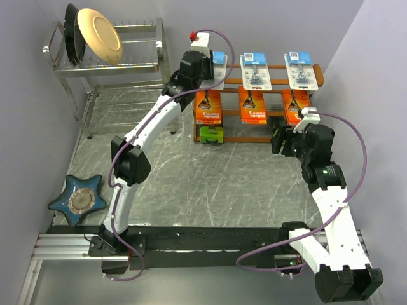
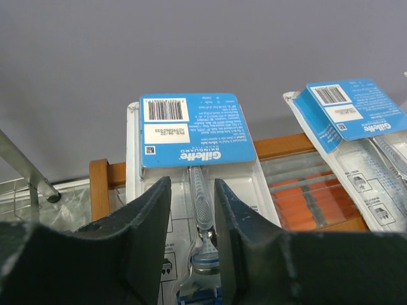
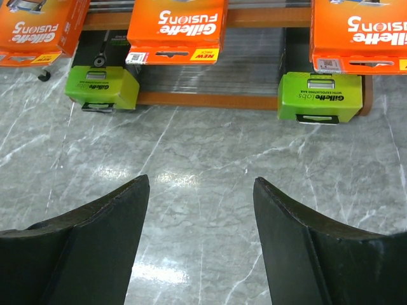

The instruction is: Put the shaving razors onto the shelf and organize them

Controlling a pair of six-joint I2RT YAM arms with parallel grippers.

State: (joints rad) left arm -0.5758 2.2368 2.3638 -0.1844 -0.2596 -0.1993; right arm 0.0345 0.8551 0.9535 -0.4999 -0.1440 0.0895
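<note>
Left hand (image 2: 192,185) is up at the top tier of the shelf (image 2: 102,181). Its fingers (image 2: 143,235) are a narrow gap apart, straddling the razor handle on the face of a blue blister card (image 2: 194,130) leaning just ahead of them. Gripping it or only close? Can't tell. A second blue card (image 2: 356,121) sits to that hand's right, and a third blue card (image 1: 300,68) further right.

Right hand (image 3: 202,184) is spread wide with nothing between the fingers, high over the marble table (image 3: 203,152). Ahead of it at the bottom tier: left green box (image 3: 102,86), right green box (image 3: 321,95). Above them on the middle tier — left orange pack (image 3: 38,28), middle orange pack (image 3: 177,25), right orange pack (image 3: 359,28).
</note>
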